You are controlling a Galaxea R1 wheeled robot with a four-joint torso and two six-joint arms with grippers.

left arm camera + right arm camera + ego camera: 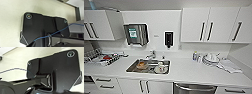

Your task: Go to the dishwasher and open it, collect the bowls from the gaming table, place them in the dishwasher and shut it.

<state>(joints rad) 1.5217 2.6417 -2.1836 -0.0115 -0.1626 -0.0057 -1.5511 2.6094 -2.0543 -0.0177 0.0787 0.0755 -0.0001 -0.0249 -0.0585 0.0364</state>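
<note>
The dishwasher point(194, 89) shows at the lower edge of the head view, under the white counter and right of the sink. Its brushed steel front with a horizontal bar handle looks shut. The bowls and the gaming table are out of view. In the left wrist view my arm's dark plate point(41, 28) hangs over a pale speckled floor, with a blue cable across it. The right wrist view has the same kind of dark plate point(60, 72) over a pale floor.
A steel sink point(132, 70) holds a few dishes. A drying rack point(99, 58) stands at the left. White stacked dishes point(211, 59) and a towel point(230, 66) lie at the right. On the wall hang a towel dispenser point(136, 34) and a soap dispenser point(168, 38).
</note>
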